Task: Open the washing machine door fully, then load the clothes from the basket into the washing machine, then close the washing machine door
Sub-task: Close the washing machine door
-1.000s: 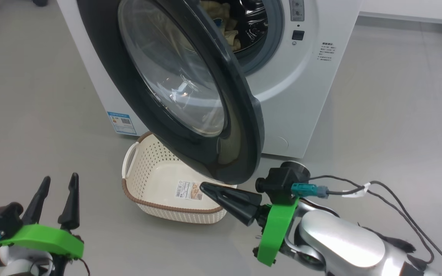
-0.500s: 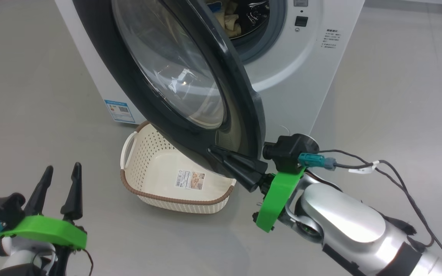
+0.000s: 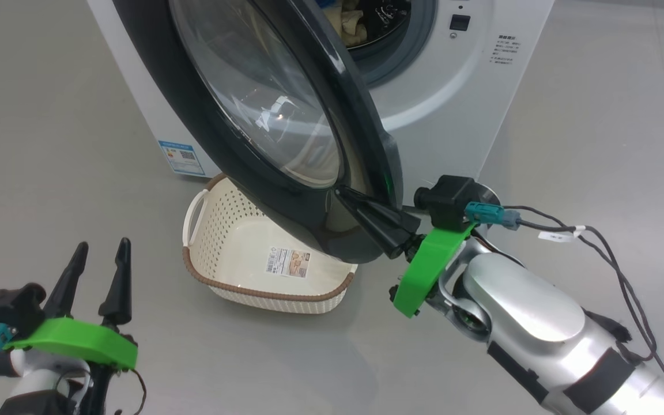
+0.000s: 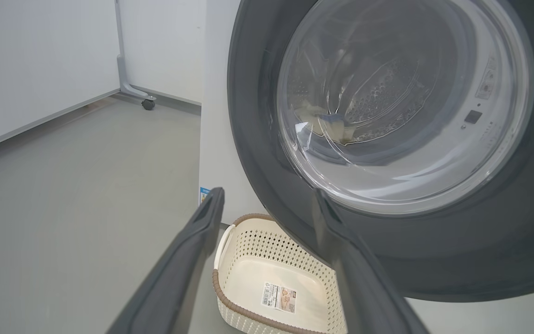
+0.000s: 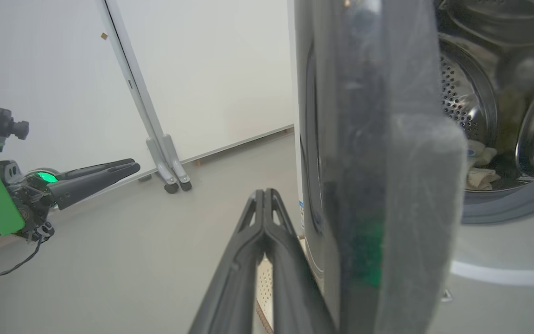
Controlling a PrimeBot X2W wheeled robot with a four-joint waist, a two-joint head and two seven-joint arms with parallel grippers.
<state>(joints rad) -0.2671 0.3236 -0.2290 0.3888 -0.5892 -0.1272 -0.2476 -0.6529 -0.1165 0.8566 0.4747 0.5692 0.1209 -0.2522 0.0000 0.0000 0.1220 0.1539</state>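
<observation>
Door: the door [image 3: 263, 109] stands partly open, swung out from the washer [image 3: 447, 109]. Its black rim and glass bowl face the robot, and its lower edge hangs over the basket's far right corner.
Drum: the steel drum [image 5: 461, 93] holds the clothes [image 3: 350, 26]. They are pale yellow pieces with a bit of blue, lying low in the drum. The head view shows them past the door's upper edge; the right wrist view shows them behind its free edge.
Basket: the basket [image 3: 263, 295] sits on the floor [image 3: 49, 173] just before the washer, under the door. Inside, its bare cream bottom shows with a label [image 3: 290, 262] stuck flat on it. The far right corner is hidden by the door.
Right gripper: the right gripper [image 3: 343, 193] has its fingers pressed together and holds nothing. The tips lie on the outer face of the door's black rim, low and near the free edge. Whether they truly touch cannot be told for certain.
Left gripper: the left gripper [image 3: 102, 245] has its fingers spread and holds nothing. It hangs over the floor, well apart from the basket, pointing toward the door and basket.
Washer: it is white, with a blue sticker [image 3: 181, 157] low on its left side, near the basket's handle.
</observation>
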